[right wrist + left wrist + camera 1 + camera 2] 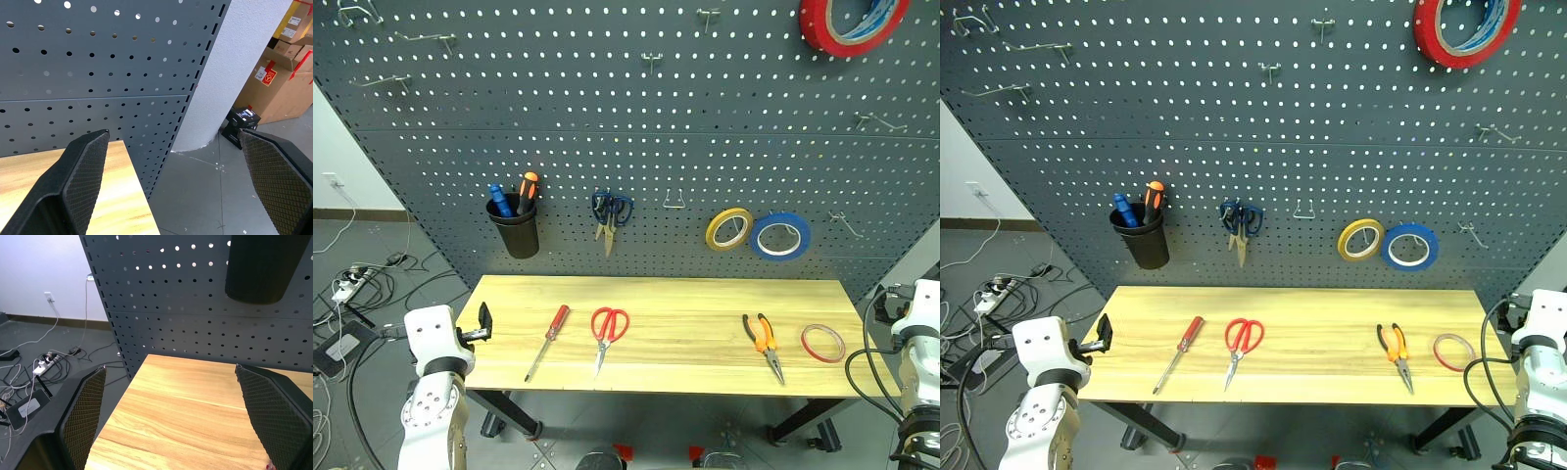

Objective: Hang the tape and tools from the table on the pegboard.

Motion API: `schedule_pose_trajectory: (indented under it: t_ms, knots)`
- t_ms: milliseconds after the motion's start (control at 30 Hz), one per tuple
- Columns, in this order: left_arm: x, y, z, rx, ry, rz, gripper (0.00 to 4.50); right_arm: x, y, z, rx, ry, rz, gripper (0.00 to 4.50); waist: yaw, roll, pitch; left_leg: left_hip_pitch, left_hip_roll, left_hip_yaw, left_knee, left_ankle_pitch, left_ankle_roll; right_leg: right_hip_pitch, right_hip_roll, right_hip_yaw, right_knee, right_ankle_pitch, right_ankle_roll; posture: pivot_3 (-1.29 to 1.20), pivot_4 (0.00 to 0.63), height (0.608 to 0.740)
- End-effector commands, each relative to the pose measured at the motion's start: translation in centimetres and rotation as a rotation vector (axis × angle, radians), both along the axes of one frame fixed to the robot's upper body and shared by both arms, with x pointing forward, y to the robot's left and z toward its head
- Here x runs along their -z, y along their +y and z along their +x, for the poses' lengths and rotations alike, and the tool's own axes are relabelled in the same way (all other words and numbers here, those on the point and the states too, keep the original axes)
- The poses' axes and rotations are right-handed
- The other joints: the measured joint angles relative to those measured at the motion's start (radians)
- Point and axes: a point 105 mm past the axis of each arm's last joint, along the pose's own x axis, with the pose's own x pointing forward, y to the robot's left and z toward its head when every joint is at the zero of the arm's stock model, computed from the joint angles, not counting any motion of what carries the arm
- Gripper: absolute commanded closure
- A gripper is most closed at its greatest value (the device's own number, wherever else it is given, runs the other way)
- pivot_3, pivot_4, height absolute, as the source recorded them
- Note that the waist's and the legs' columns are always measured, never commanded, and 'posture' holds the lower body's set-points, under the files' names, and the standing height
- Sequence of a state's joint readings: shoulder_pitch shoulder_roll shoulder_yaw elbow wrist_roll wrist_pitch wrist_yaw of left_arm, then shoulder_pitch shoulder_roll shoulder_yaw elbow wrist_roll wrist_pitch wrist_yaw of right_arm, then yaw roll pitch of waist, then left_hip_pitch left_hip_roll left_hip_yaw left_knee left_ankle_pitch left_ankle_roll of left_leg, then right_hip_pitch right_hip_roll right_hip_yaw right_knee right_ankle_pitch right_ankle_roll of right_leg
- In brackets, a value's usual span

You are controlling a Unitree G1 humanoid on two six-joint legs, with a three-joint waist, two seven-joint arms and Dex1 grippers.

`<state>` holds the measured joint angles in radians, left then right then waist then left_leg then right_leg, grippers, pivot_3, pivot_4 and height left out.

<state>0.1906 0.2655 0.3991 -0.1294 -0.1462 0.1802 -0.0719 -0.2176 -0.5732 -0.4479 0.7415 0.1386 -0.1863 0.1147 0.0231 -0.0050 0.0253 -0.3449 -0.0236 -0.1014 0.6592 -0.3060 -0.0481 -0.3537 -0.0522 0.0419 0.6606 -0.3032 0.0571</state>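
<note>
The task stands at its opening step: all 4 task items lie on the bench, none yet hung. Across the middle of the head view, from left to right, are the red-handled screwdriver, the red-handled scissors, the orange-and-black pliers and the thin red tape ring, each well apart from the next.

The left gripper sits at the lower left of the frame, at the bench's left end, with its fingers spread wide and nothing between them. The right gripper is likewise spread wide and empty; its wrist view looks past the bench's right end toward the floor.

Judged from this layout, the next move calls for choosing 1 item, probably the screwdriver for the left gripper or the tape ring for the right, lowering over it and closing. A free silver hook at centre frame could take the tape ring.

The bench top is light wooden planking on black legs. The pegboard behind it is dark grey and already carries a black cup of screwdrivers, blue-handled scissors, a yellow roll, a blue roll and a large red roll at upper right. Cables lie on the grey floor at left; cardboard boxes stand beyond a white pillar.
</note>
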Motion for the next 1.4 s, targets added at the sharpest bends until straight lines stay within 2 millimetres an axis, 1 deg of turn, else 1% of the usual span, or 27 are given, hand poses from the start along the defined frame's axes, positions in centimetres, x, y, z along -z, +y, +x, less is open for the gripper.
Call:
schedule_pose_trajectory:
  t_ms: [33,233,367,500,633,733,833,900,967,1033,1067,1133,1200,1300,1400]
  knots:
    - [-1.5,-0.4,0.5,0.041,-0.047,0.055,0.05,-2.0,-0.1,0.7,-0.005,-0.074,-0.018,0.00,0.000,0.000,0.000,0.000,0.000,0.000,0.000,0.000,0.000,0.000,0.000,0.000,0.000,0.000,0.000,0.08,0.000,0.740]
    - [-1.0,-0.1,0.3,0.029,-0.020,0.064,0.05,-1.7,0.3,0.7,-0.025,-0.067,-0.013,0.00,0.000,0.000,0.000,0.000,0.000,0.000,0.000,0.000,0.000,0.000,0.000,0.000,0.000,0.000,0.000,0.07,0.000,0.740]
    - [-0.5,-0.8,0.3,0.080,0.028,0.094,0.05,-1.5,0.8,0.8,-0.069,-0.050,-0.019,0.00,0.000,0.000,0.000,0.000,0.000,0.000,0.000,0.000,0.000,0.000,0.000,0.000,0.000,0.000,0.000,0.06,0.000,0.740]
    - [-0.2,-2.4,0.7,0.169,0.050,0.076,0.05,-1.2,2.5,1.1,-0.167,-0.024,-0.024,0.00,-0.001,0.001,0.000,0.000,0.000,0.001,0.000,0.000,0.000,0.000,0.000,0.000,0.000,0.000,0.000,0.04,0.000,0.740]
    - [-0.7,-3.7,1.6,0.246,0.045,0.073,0.05,-0.3,4.3,1.1,-0.234,0.015,-0.005,0.00,-0.002,0.001,0.000,0.000,0.001,0.000,0.000,0.000,0.000,0.000,0.000,0.000,0.000,0.000,0.000,0.03,0.000,0.740]
    - [-1.9,-5.5,3.2,0.342,0.005,0.056,0.05,0.8,6.1,0.9,-0.291,0.076,0.047,0.00,-0.001,0.001,0.000,0.000,0.001,0.000,0.000,0.000,0.000,0.000,0.000,-0.001,0.000,0.000,0.000,0.00,0.000,0.740]
    - [-2.8,-6.9,4.5,0.416,-0.019,0.041,0.05,1.4,8.0,0.7,-0.347,0.124,0.095,0.00,-0.005,0.003,0.001,0.000,0.001,-0.001,0.000,0.000,0.000,0.000,0.000,0.000,0.000,0.000,0.000,-0.02,0.013,0.740]
    - [-3.6,-8.3,5.4,0.492,-0.044,0.070,0.05,1.8,9.5,0.6,-0.395,0.158,0.136,0.00,-0.012,0.005,0.004,0.000,0.000,-0.001,0.000,0.000,0.000,0.000,0.000,0.000,0.000,0.000,0.000,-0.04,0.026,0.740]
    - [-4.0,-9.8,6.1,0.587,-0.049,0.113,0.05,2.3,10.5,0.5,-0.425,0.207,0.172,0.00,-0.021,0.006,0.011,0.000,0.000,0.000,0.000,0.000,0.000,0.000,0.000,-0.001,0.000,0.000,0.000,-0.06,0.043,0.740]
    - [-4.1,-11.6,6.6,0.688,-0.039,0.103,0.05,2.8,10.7,0.5,-0.429,0.264,0.180,0.00,-0.027,0.006,0.016,0.000,0.001,0.000,0.000,0.000,0.000,0.000,0.001,-0.001,0.000,0.000,0.000,-0.06,0.048,0.740]
    - [-4.2,-12.6,6.6,0.749,-0.033,0.071,0.05,2.9,10.7,0.4,-0.432,0.287,0.179,0.00,-0.030,0.007,0.019,0.000,0.000,0.000,0.000,0.000,0.000,0.000,0.001,-0.001,0.000,0.000,0.000,-0.07,0.063,0.740]
    - [-4.4,-14.8,6.3,0.890,-0.022,-0.016,0.05,3.3,10.6,0.5,-0.426,0.334,0.172,0.00,-0.041,0.009,0.032,0.000,0.000,0.001,0.000,0.000,0.001,0.000,0.000,-0.001,-0.001,0.000,0.000,-0.08,0.072,0.740]
    - [-4.5,-16.6,5.8,1.012,-0.003,-0.045,0.05,3.7,10.7,0.7,-0.430,0.386,0.173,0.00,-0.055,0.010,0.040,-0.001,0.000,0.001,0.000,-0.001,0.001,-0.001,0.000,0.000,0.000,0.000,0.000,-0.09,0.082,0.740]
    - [-4.5,-18.2,5.3,1.142,0.033,0.012,0.05,4.1,11.0,1.1,-0.435,0.451,0.160,0.00,-0.069,0.008,0.060,-0.001,0.001,0.001,0.000,-0.001,0.002,-0.001,0.001,-0.001,0.001,0.000,0.000,-0.10,0.106,0.740]
    - [-4.5,-18.8,5.1,1.234,0.054,0.095,0.05,3.8,11.2,2.2,-0.456,0.480,0.149,0.00,-0.084,0.008,0.079,-0.002,0.001,0.002,0.000,-0.001,0.002,-0.002,0.001,-0.001,0.001,0.000,0.000,-0.12,0.136,0.740]
